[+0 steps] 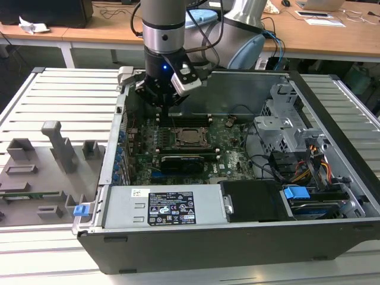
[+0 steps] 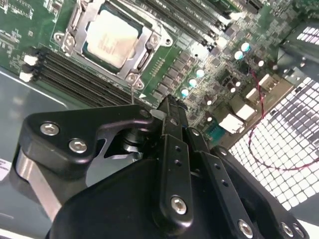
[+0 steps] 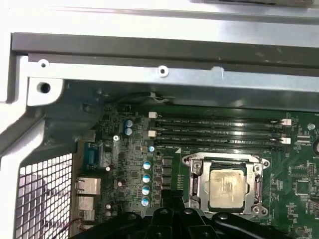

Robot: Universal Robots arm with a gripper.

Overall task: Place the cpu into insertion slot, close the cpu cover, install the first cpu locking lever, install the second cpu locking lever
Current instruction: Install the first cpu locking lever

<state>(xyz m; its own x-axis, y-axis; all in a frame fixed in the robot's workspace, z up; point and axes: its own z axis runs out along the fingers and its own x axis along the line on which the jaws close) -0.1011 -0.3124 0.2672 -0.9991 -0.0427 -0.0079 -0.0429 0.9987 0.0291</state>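
Note:
The cpu (image 2: 110,39) (image 3: 228,188) lies in the socket on the green motherboard (image 2: 172,62), its pale metal top facing up. The cpu cover (image 2: 147,36) (image 3: 223,161) lies flat around it as a grey frame. In the exterior view the socket (image 1: 191,136) sits mid-board inside the open computer case. My gripper (image 1: 165,102) (image 2: 169,104) (image 3: 168,195) hangs above the board, beside the socket toward the exterior view's left and back. Its black fingers are shut together with nothing between them.
Memory slots (image 3: 219,130) run beside the socket. The case's back wall (image 3: 159,50) and a perforated panel (image 2: 294,149) are close to the gripper. A power supply (image 1: 169,208), a drive cage (image 1: 285,127) and cables (image 1: 314,166) fill the case's front and right. A grey fixture (image 1: 47,166) lies outside.

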